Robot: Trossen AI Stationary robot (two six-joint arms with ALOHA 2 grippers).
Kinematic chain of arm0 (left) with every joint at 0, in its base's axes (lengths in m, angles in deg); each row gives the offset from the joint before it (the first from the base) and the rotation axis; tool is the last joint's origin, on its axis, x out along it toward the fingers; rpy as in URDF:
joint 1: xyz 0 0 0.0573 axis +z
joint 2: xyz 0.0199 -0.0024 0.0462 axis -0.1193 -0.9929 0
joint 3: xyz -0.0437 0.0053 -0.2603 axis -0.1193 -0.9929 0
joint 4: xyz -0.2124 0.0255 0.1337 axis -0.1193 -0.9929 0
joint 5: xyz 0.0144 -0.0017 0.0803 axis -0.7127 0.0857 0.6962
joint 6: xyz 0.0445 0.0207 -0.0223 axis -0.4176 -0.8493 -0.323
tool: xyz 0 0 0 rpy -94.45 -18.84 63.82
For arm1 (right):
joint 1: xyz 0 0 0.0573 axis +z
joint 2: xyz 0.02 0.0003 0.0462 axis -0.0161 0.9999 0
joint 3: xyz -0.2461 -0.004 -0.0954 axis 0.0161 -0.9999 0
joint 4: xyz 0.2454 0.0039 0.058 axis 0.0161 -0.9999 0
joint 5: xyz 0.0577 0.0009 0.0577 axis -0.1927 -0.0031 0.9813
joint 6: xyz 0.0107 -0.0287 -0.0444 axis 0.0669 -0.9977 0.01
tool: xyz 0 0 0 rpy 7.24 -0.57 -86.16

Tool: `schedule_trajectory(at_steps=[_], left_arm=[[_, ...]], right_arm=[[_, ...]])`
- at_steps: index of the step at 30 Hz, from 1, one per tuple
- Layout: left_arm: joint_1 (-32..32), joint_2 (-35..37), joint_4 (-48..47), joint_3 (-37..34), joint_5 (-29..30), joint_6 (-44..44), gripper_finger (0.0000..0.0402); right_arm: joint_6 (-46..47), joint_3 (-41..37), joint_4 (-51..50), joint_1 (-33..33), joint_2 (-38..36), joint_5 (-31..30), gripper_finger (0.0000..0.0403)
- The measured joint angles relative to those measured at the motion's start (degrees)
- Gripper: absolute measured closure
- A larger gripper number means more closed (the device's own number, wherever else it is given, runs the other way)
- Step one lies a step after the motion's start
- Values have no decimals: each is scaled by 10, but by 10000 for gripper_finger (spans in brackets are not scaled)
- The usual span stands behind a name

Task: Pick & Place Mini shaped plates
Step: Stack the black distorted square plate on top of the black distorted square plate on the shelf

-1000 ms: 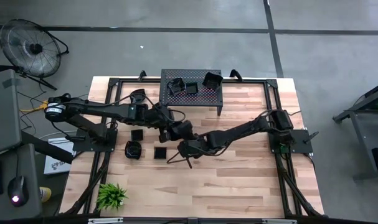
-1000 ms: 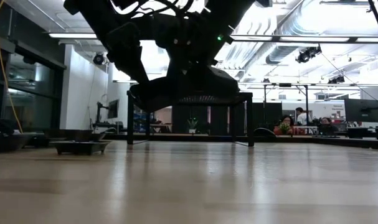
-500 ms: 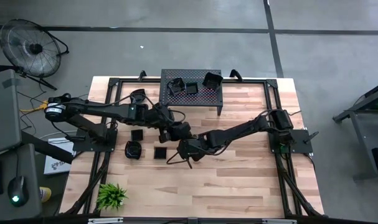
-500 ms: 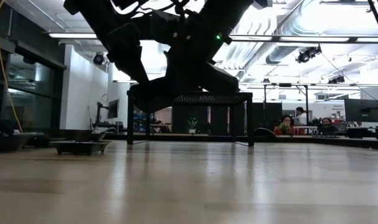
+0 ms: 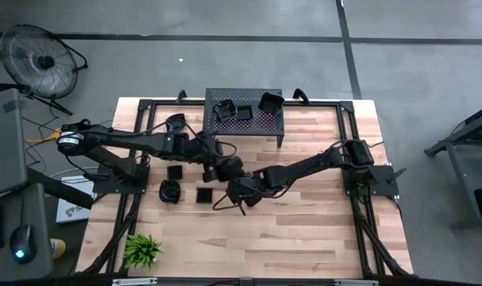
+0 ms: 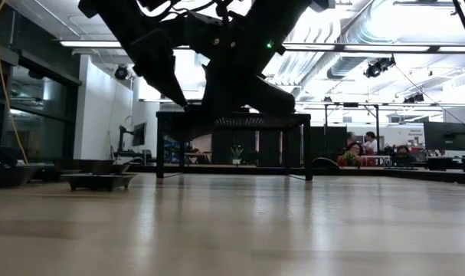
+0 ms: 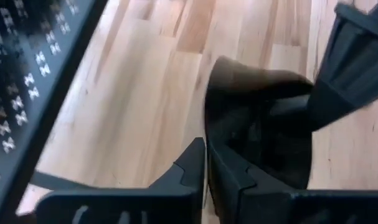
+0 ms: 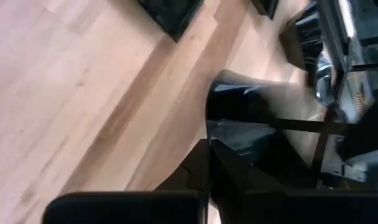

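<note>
At mid-table, farther from the front edge than two of the loose dishes, the right gripper [image 5: 239, 191] and the left gripper [image 5: 221, 169] met above the table [image 5: 320, 238], each with its fingers pressed together on the rim of one held dish [image 7: 263, 134], which hung clear of the wood. This looked like a hand-over, though from above the arms hid the dish. Doing it well would mean one pinch letting go only once the other sat firm, with the dish kept level, since a glossy raised rim could slip. It appeared small, black and shiny, deep-walled. Just left lay three loose dishes [image 5: 171, 191] flat on the boards, and farther back the perforated stand [image 5: 264, 125] carried the stand's dishes [image 5: 244, 110] on its top.
</note>
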Motion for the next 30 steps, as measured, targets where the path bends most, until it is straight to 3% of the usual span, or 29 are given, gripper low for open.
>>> schedule_trajectory(at_steps=[7, 14, 22, 30], left_arm=[[0, 0, 44, 0, -18, -69, 315], [2, 11, 32, 0, -15, -86, 246], [-12, 72, 21, 0, 51, -137, 237], [-94, 97, -55, -9, 187, -135, 237]], right_arm=[[27, -1, -18, 0, 1, 22, 401], [49, -1, -32, -1, 1, 12, 402], [101, 22, -95, 0, 0, -3, 402], [129, 54, -148, 1, -9, -15, 403]])
